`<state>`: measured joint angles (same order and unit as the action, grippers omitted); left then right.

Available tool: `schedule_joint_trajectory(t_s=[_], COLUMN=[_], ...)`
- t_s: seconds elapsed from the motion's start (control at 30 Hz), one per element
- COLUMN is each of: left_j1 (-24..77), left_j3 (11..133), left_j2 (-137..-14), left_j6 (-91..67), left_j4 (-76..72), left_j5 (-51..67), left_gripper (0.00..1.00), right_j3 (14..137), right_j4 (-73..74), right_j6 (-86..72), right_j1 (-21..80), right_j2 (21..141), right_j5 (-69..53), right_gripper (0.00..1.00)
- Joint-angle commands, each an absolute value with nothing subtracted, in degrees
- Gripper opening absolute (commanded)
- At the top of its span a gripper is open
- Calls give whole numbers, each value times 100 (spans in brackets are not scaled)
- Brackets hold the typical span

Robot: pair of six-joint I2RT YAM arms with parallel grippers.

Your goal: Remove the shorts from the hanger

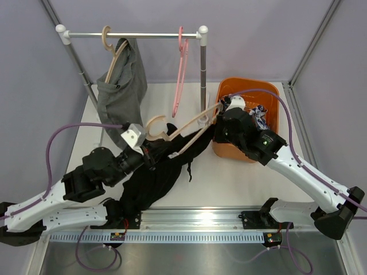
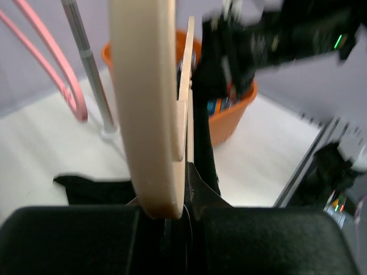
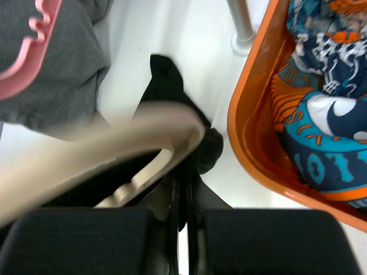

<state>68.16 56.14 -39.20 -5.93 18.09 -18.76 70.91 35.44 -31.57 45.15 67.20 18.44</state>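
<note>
Got the left hand (image 1: 153,148) clamped on the hanger (image 1: 192,120) left of the basket (image 1: 246,85), right hand (image 1: 218,125) pinching the black shorts (image 1: 152,183) tight by its left rim. Seeing those shorts trail down onto the desk (image 1: 229,183), grey shorts (image 1: 123,91) hung farther left, printed shorts (image 1: 261,113) inside the basket.

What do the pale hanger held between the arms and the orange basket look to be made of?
Pale hanger: likely plastic. It has a smooth matte beige surface and thick, flat-sided arms, with the hook in one piece with them.
Orange basket: probably moulded plastic, with uniform colour and a soft sheen on its rounded rim.
</note>
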Motion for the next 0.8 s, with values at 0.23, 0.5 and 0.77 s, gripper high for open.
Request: schedule_joint_trajectory(t_s=[0.23,0.5,0.77], left_j1=[6820,6803,6803], left_j3=[6635,7786,8008], left_j2=[-4462,-5246,-5432], left_j6=[-89,964,1020], left_j4=[-1248,-1713,-1459], left_j5=[-2697,-3935,-4008], left_gripper=[0,0,0], right_j3=[7846,9727,12347], right_j4=[3831,4666,4371], right_j6=[-2944,-2593,-1347], right_j1=[5387,5388,4695], right_j2=[6934,6768,7442], right_j5=[1677,2469,3884], right_gripper=[0,0,0])
